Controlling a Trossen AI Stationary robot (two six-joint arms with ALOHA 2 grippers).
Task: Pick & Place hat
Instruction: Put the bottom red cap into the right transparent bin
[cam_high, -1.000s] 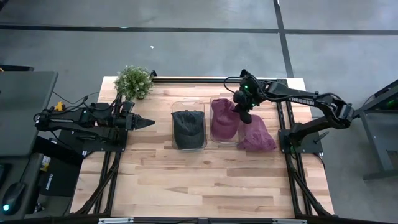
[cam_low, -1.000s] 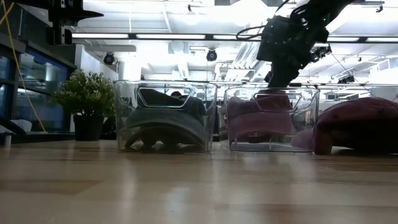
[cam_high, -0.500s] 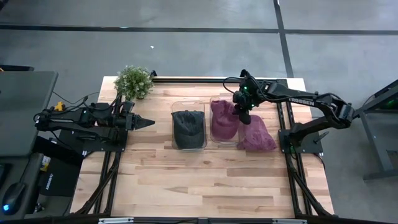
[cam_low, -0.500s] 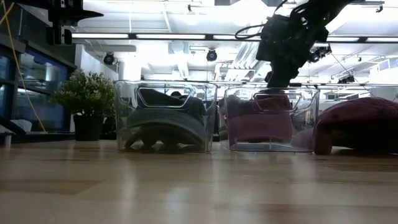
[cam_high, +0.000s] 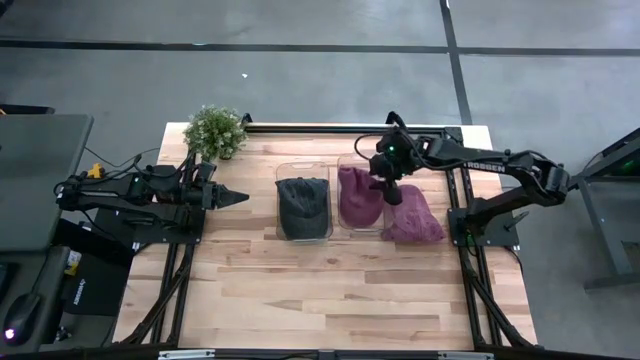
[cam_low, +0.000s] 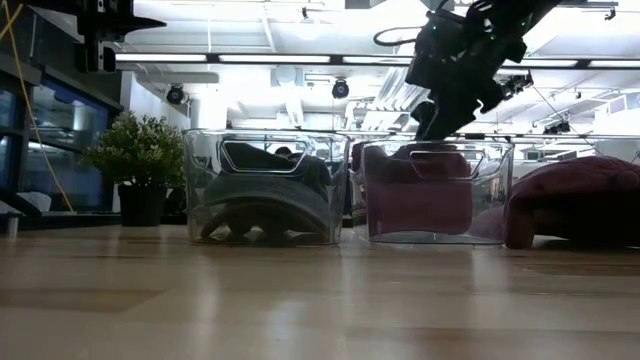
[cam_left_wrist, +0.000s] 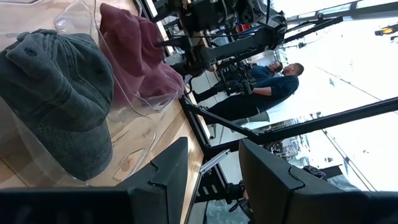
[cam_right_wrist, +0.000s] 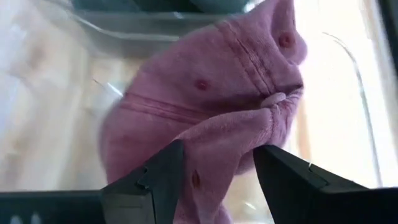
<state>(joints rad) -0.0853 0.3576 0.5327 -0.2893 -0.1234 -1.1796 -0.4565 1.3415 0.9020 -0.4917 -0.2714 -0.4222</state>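
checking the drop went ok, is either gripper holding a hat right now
Neither. The right gripper is open above the maroon hat in its bin; the left gripper holds nothing.

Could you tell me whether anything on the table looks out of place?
Mostly tidy. One purple hat lies loose on the table beside the right bin, not inside it like the other purple hat.
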